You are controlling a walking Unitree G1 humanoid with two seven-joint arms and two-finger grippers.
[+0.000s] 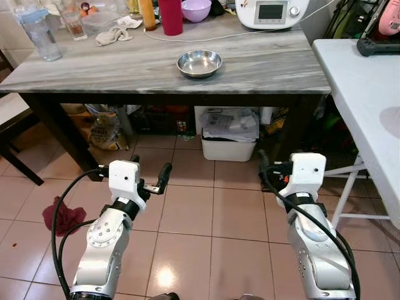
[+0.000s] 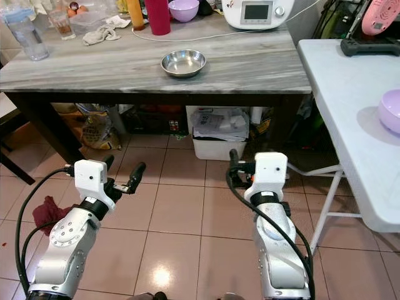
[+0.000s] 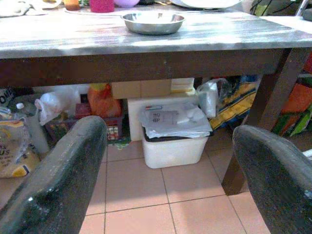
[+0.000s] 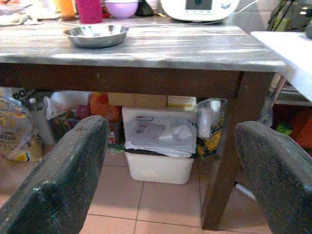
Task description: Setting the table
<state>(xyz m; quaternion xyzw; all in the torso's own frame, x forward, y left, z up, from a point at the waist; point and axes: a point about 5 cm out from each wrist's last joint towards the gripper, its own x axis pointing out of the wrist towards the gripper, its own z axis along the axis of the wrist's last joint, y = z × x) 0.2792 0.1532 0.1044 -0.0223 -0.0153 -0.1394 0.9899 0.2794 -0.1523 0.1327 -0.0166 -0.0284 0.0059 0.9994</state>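
A steel bowl [image 1: 199, 63] sits empty near the front middle of the grey wooden table [image 1: 262, 69]. Behind it stand a red cup [image 1: 170, 15] and a purple bowl [image 1: 196, 9]. Another purple bowl [image 2: 390, 111] rests on the white side table [image 1: 369, 94] to my right. Both arms are held in front of me over the tiled floor, a little above the height of the table top. My left gripper [image 1: 150, 165] is open with nothing in it. My right gripper [image 1: 275, 165] is open too, and its wrist view shows the fingers [image 4: 63, 180] wide apart.
A white appliance [image 1: 272, 12], a plastic bottle [image 1: 39, 31] and a crumpled cloth [image 1: 115, 34] stand along the table's back. Under the table sit a white bin [image 1: 228, 147] and bags. A red rag [image 1: 62, 215] lies on the floor at my left.
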